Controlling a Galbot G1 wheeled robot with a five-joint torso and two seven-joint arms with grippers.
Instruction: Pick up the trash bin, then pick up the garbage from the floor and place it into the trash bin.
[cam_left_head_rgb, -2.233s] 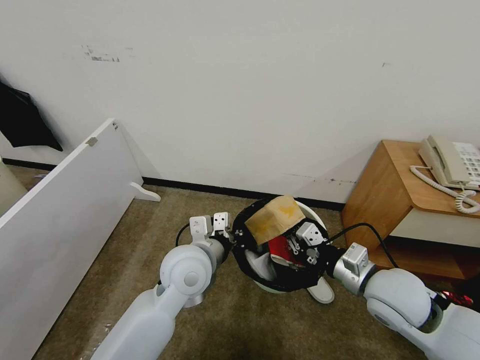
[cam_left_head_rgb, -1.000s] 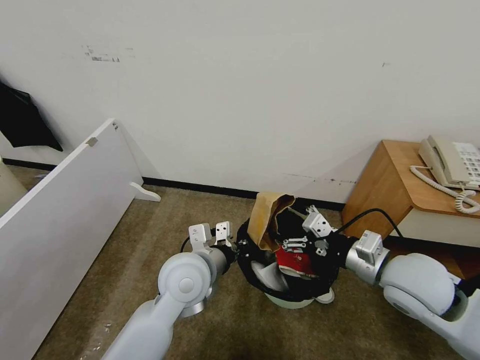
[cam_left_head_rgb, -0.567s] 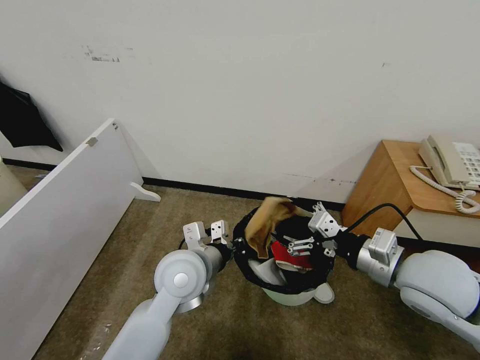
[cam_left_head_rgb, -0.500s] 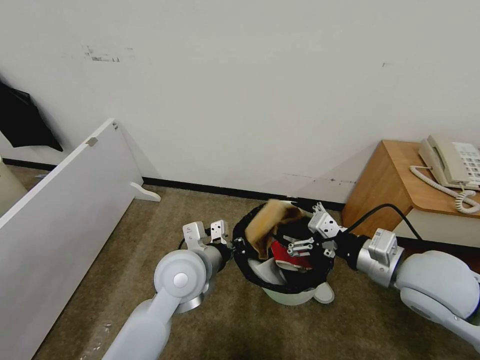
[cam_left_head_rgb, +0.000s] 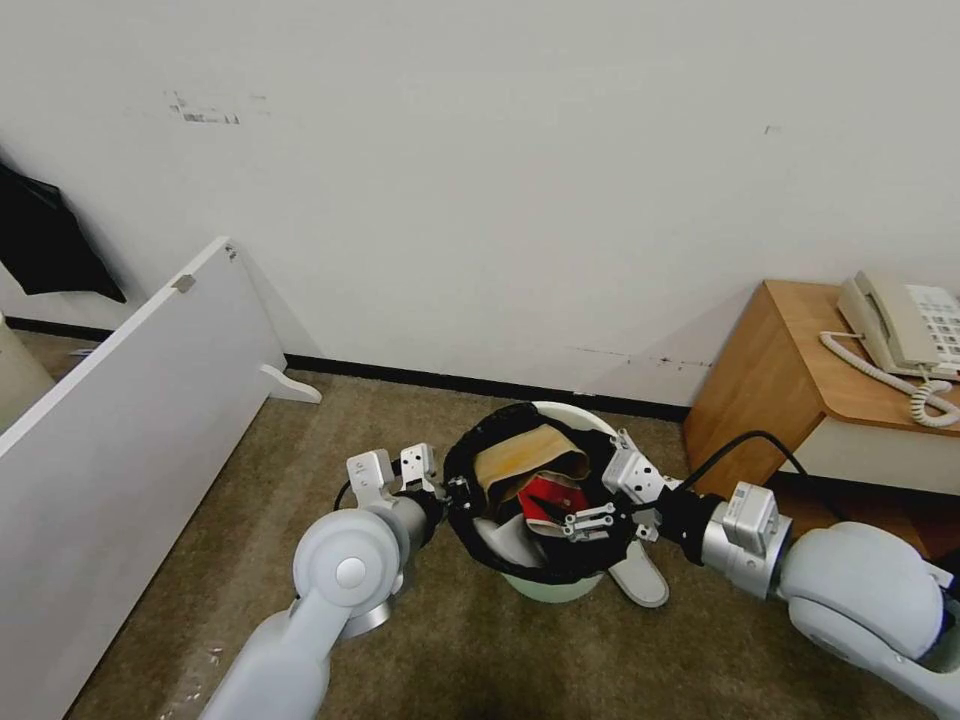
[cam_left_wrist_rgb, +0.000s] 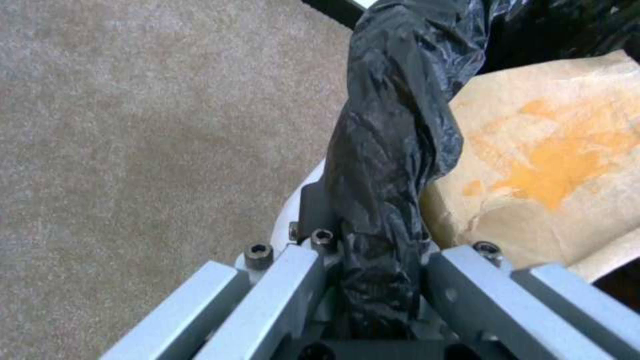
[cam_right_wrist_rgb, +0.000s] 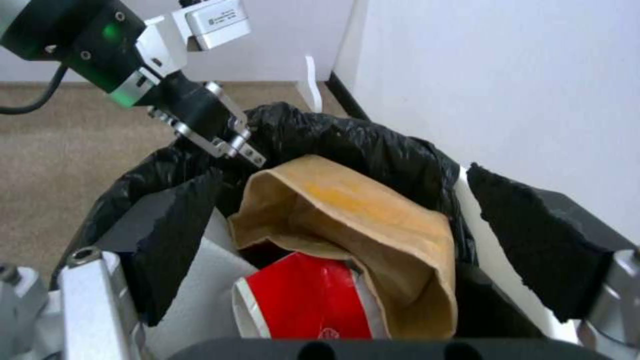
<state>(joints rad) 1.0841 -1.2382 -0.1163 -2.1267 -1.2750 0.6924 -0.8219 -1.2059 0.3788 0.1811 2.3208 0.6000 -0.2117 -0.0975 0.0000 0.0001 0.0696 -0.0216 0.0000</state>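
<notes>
Black-lined trash bin (cam_left_head_rgb: 560, 585) upright; brown paper bag (cam_left_head_rgb: 520, 458), red cup (cam_left_head_rgb: 545, 497) inside

From my head camera, the white slipper (cam_left_head_rgb: 640, 580) on the floor is half hidden behind the trash bin (cam_left_head_rgb: 548, 586) and my right arm. Inside the bin, the brown paper bag (cam_left_head_rgb: 520, 452) covers only an edge of the red cup (cam_left_head_rgb: 545, 497). My left pincer (cam_left_wrist_rgb: 373, 280) grips the black liner (cam_left_wrist_rgb: 393, 140), whose folds hide the inner faces of its fingers.

Left gripper (cam_left_head_rgb: 452, 487) grips trash bin (cam_left_head_rgb: 548, 585) rim; right gripper (cam_left_head_rgb: 597, 512) open above.
</notes>
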